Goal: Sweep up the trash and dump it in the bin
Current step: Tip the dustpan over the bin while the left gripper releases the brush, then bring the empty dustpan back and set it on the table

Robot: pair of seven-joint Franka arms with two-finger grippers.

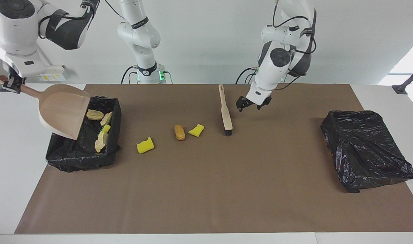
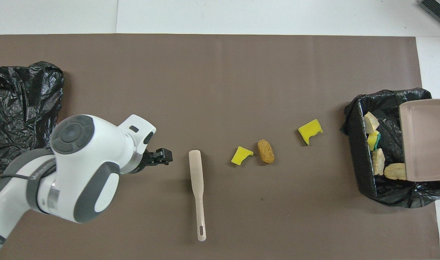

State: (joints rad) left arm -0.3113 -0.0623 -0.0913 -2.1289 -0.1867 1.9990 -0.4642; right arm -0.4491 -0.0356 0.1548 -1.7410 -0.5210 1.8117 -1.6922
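My right gripper (image 1: pixel 10 84) is shut on the handle of the beige dustpan (image 1: pixel 64 110), which is tilted steeply over the black-lined bin (image 1: pixel 113 137) with its pan bare. Several pieces of trash (image 1: pixel 103 130) lie inside the bin (image 2: pixel 362 162), sponge chunks and pastry bits (image 2: pixel 374 141). On the mat lie a yellow sponge chunk (image 1: pixel 145 145), a brown bread roll (image 1: pixel 179 132) and a second yellow chunk (image 1: pixel 196 130). The beige brush (image 1: pixel 225 112) lies flat beside them. My left gripper (image 1: pixel 252 103) hangs open over the mat next to the brush (image 2: pixel 197 180), holding nothing.
A crumpled black bag (image 1: pixel 365 149) sits at the left arm's end of the brown mat (image 1: pixel 206 189). White table edges border the mat on three sides.
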